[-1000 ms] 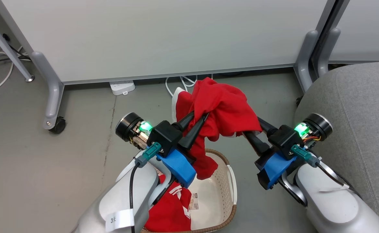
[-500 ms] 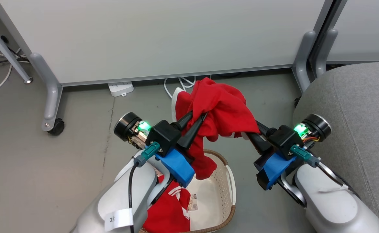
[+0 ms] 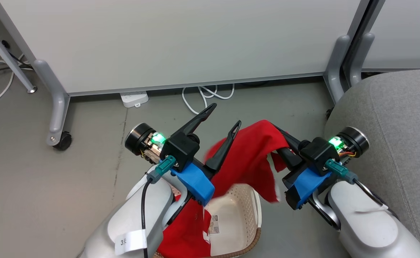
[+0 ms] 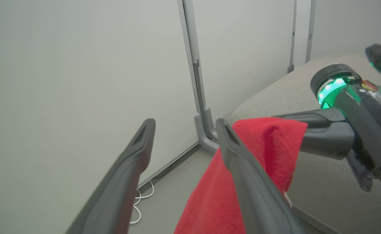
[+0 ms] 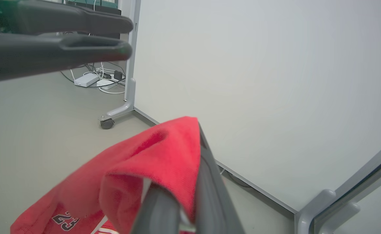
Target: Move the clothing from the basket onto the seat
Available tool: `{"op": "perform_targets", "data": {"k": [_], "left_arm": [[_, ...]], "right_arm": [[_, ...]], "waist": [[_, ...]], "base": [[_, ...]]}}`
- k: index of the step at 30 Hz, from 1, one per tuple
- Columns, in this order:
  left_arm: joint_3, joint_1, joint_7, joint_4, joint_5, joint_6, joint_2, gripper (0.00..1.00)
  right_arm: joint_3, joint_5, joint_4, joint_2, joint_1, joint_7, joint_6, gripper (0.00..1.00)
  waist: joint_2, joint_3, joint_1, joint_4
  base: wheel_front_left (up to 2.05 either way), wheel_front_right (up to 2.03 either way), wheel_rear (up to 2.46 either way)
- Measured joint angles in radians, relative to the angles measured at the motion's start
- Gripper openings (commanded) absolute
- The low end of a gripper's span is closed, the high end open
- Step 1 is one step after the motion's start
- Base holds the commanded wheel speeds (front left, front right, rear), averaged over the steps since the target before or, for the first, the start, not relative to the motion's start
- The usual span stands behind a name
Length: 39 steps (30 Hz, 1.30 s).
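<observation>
Obs.: left tool (image 3: 223,116) has its fingers spread wide and holds nothing; the red jersey (image 3: 247,161) is just beside its right finger. The right tool (image 3: 279,132) is clamped on the jersey's top edge. The cloth hangs down into the basket (image 3: 256,200) on the floor (image 3: 88,172). The grey seat (image 3: 392,118) is at right, apart from the jersey.
</observation>
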Motion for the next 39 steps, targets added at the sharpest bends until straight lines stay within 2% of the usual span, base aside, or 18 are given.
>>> {"op": "perform_targets", "data": {"k": [14, 30, 39], "left_arm": [[0.013, 0.004, 0.000, -0.012, 0.025, 0.000, 0.008, 1.00], [-0.006, 0.002, -0.001, -0.030, 0.041, 0.000, 0.012, 1.00], [-0.070, -0.013, -0.001, -0.030, 0.048, 0.000, 0.016, 1.00]], "right_arm": [[-0.105, 0.003, -0.038, 0.020, 0.023, 0.000, 0.000, 0.00], [-0.310, -0.016, -0.125, 0.044, 0.030, 0.000, 0.000, 0.00], [-0.451, -0.017, -0.180, 0.069, 0.074, 0.000, 0.000, 0.00]], "waist": [[0.0000, 0.029, 0.0000, -0.052], [0.0000, 0.100, 0.0000, -0.191], [0.0000, 0.138, 0.0000, -0.276]], "base": [[0.00, 0.00, 0.00], [0.00, 0.00, 0.00], [0.00, 0.00, 0.00]]}}
